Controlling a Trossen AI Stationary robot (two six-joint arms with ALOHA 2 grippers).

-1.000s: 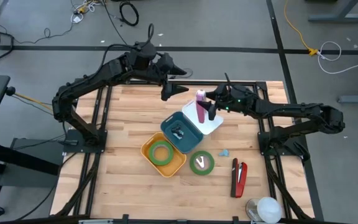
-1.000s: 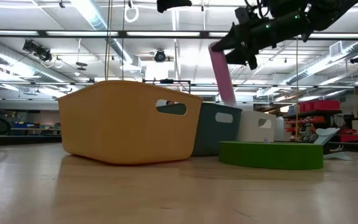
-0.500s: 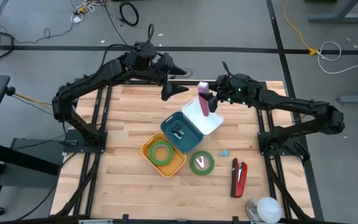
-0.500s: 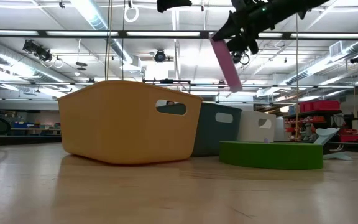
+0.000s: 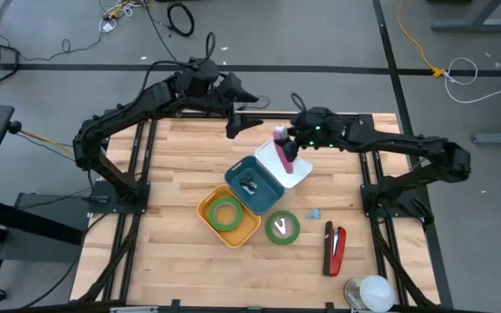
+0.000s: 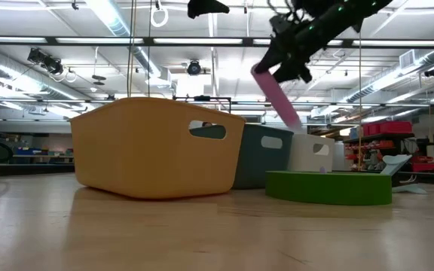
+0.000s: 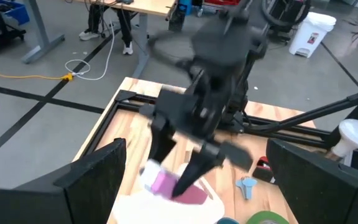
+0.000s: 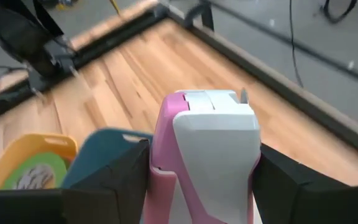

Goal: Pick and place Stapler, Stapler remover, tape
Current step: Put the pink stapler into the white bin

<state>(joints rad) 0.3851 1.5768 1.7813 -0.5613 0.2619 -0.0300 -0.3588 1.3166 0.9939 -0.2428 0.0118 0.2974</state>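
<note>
The wooden worktop (image 5: 172,174) carries three bins in a diagonal row: a yellow bin (image 5: 228,216) holding a green tape roll (image 5: 227,211), a teal bin (image 5: 253,183) with a small dark item inside, and a white bin (image 5: 292,165). A second green tape roll (image 5: 282,227) lies on the wood beside the yellow bin, and a red and black stapler (image 5: 334,248) lies well apart toward the right edge. The right gripper (image 5: 287,148) hangs above the white bin, its jaws closed on a pink and white stapler (image 8: 204,155) that tilts downward. The left gripper (image 5: 252,124) waits over the worktop's far edge, its jaws spread wide and holding nothing.
</note>
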